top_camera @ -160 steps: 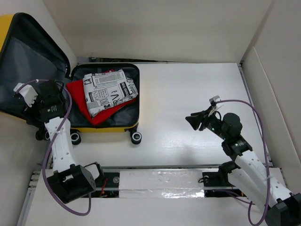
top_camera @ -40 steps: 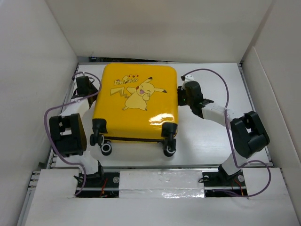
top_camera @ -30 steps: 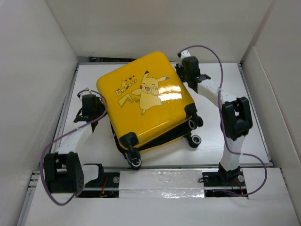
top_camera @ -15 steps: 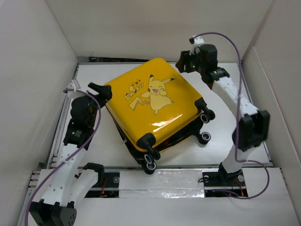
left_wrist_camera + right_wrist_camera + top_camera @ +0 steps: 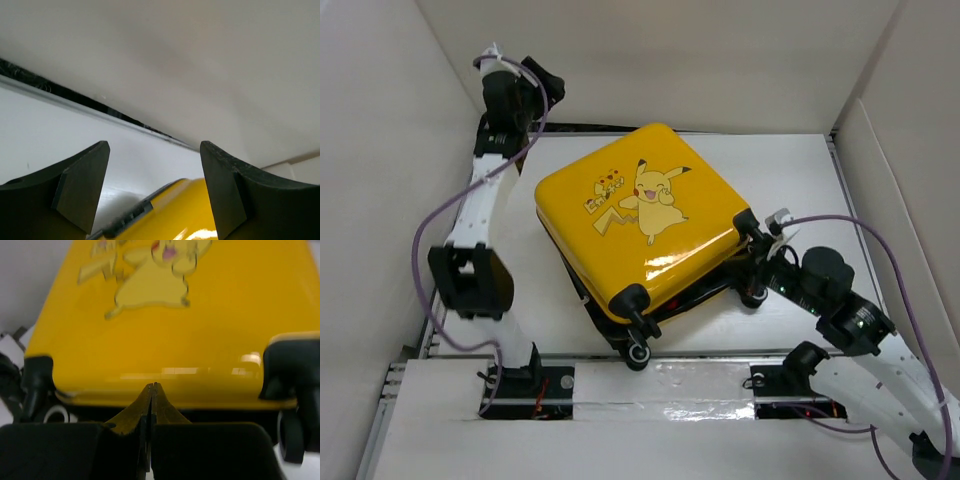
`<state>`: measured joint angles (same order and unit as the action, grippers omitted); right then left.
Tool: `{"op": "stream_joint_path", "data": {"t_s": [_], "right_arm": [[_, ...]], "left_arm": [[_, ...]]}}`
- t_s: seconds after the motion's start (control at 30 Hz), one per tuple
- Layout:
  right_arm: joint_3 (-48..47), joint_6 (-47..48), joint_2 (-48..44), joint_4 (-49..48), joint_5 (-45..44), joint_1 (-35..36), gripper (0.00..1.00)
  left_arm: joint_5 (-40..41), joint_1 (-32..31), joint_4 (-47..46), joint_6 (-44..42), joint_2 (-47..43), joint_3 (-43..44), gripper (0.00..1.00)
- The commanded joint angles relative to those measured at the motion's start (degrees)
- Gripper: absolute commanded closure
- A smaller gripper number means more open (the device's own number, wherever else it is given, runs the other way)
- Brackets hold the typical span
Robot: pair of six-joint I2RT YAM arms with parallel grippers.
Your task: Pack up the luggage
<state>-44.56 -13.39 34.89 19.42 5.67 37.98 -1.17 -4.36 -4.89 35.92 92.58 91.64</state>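
Observation:
The yellow luggage (image 5: 640,225) lies closed on the table, Pikachu face up, turned at an angle, with its black wheels toward the near right. My left gripper (image 5: 550,84) is open and empty, raised by the back-left wall above the luggage's far corner. That corner (image 5: 200,215) shows low between the fingers (image 5: 82,192) in the left wrist view. My right gripper (image 5: 760,262) is shut, with its tips (image 5: 152,386) at the luggage's wheel-side edge (image 5: 200,315), just above the black zipper band. The clothes are hidden inside.
White walls stand at the left, back and right of the table (image 5: 790,180). A black slot (image 5: 60,90) runs along the foot of the back wall. The luggage wheels (image 5: 638,355) (image 5: 290,440) stick out toward the near edge and my right arm.
The luggage, open with clothes in it 5 s ago, is closed and turned counterclockwise. The left arm rose to the back-left wall. The right arm swung from the far corner to the wheel side.

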Motion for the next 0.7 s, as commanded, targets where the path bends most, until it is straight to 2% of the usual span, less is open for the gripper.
{"op": "stream_joint_path", "data": {"t_s": [0.0,0.03,0.1,0.27,0.43,0.53,0.57,0.67], "right_arm": [[3.68,-5.67,-5.60,12.73,2.66,2.62,1.00],[3.95,-6.82,-6.84,16.23,5.03,4.28,1.00],[4.21,-8.31,-7.21,19.06,6.28,5.96,1.00],[10.44,-10.70,-5.29,18.21,4.96,8.34,0.99],[10.63,-10.43,4.29,10.05,2.25,9.48,0.89],[10.37,-9.03,8.34,6.09,-9.15,9.48,0.85],[10.54,-8.24,9.22,4.50,-12.75,8.79,0.83],[11.16,-6.74,13.17,-3.75,-13.94,3.52,0.80]], "left_arm": [[-11.81,3.12,15.31,-7.61,13.53,18.41,0.30],[-16.28,4.52,19.69,-10.23,19.25,24.32,0.30],[-18.86,5.41,22.28,-11.66,22.90,26.64,0.30],[-22.64,7.43,20.97,-13.94,27.12,23.43,0.30],[-27.39,7.44,21.32,-15.62,30.03,21.83,0.30],[-29.06,7.44,21.50,-16.41,31.44,20.78,0.30],[-29.24,6.91,21.41,-16.67,31.61,20.34,0.30],[-28.02,5.34,20.80,-17.29,31.62,17.01,0.31]]}}
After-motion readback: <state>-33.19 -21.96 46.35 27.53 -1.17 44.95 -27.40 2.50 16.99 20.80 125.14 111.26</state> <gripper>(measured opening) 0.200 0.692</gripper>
